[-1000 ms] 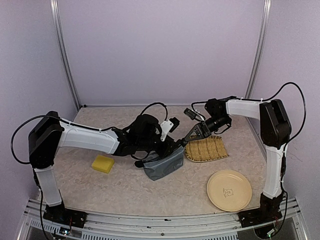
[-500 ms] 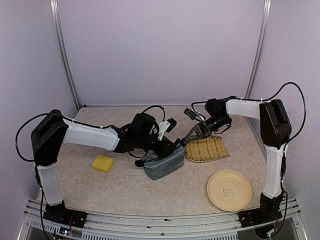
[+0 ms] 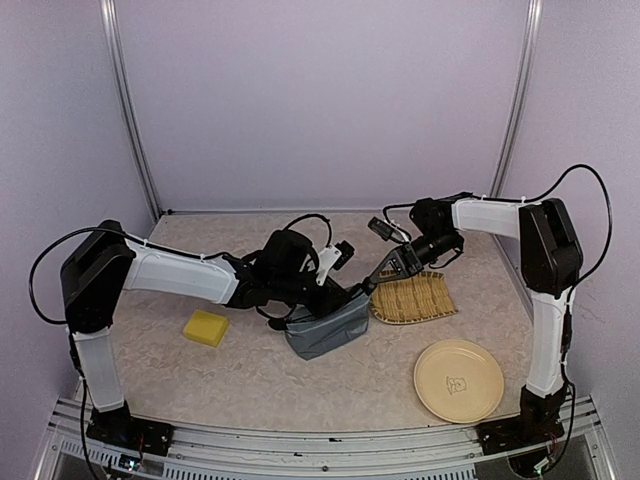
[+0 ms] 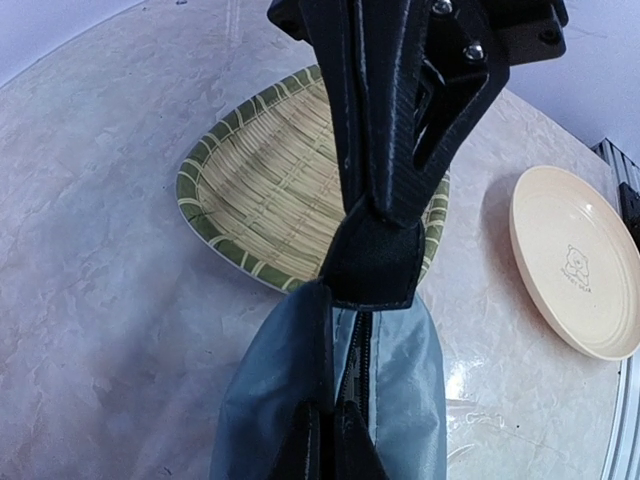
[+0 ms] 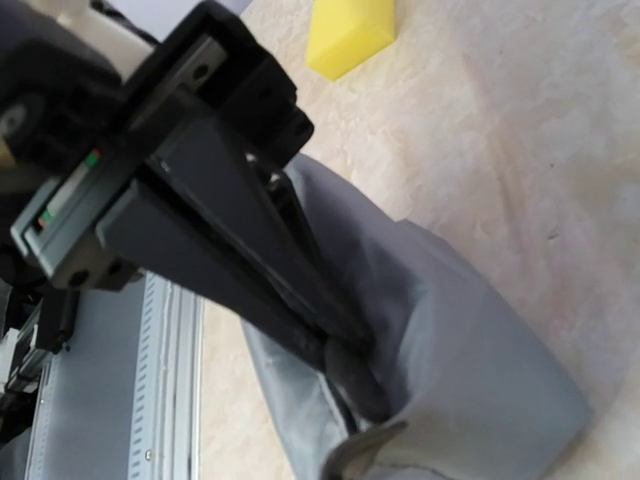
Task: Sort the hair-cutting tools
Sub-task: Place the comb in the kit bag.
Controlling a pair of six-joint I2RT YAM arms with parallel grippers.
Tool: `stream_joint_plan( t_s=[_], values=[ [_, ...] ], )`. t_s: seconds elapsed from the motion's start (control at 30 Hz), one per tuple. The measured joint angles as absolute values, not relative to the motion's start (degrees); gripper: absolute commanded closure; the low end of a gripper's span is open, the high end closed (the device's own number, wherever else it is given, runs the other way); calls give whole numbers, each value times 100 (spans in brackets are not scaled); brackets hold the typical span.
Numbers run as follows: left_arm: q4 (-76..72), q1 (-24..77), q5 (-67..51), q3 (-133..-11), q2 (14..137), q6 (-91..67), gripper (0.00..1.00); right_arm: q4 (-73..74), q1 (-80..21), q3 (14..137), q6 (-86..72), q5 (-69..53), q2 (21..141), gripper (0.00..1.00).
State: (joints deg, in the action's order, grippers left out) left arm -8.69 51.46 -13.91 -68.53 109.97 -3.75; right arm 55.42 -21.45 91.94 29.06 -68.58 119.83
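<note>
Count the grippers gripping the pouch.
2. The left gripper pinches the pouch's rim by the zip; the right gripper clamps its black tab, nearer the basket.

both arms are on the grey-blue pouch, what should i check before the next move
1. Right gripper shut on the pouch's black end tab: ok.
2. Left gripper shut on the pouch at the zip line: ok.
3. Zip pull caught between the left fingers: cannot tell, it is hidden.
4. Zip opened: not ok, it looks only partly open along the stretch in view.
5. What is inside the pouch: cannot tell.
6. Sponge apart from the pouch, woven tray just beyond the right gripper: ok.
</note>
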Motion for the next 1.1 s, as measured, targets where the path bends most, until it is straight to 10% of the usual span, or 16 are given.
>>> stream_joint_plan(
  t_s=[1.1],
  values=[
    [362,5457,-757,-7258,10962,-550,100,5690,-2158,9164,3210,-6987,11979,97]
  ],
)
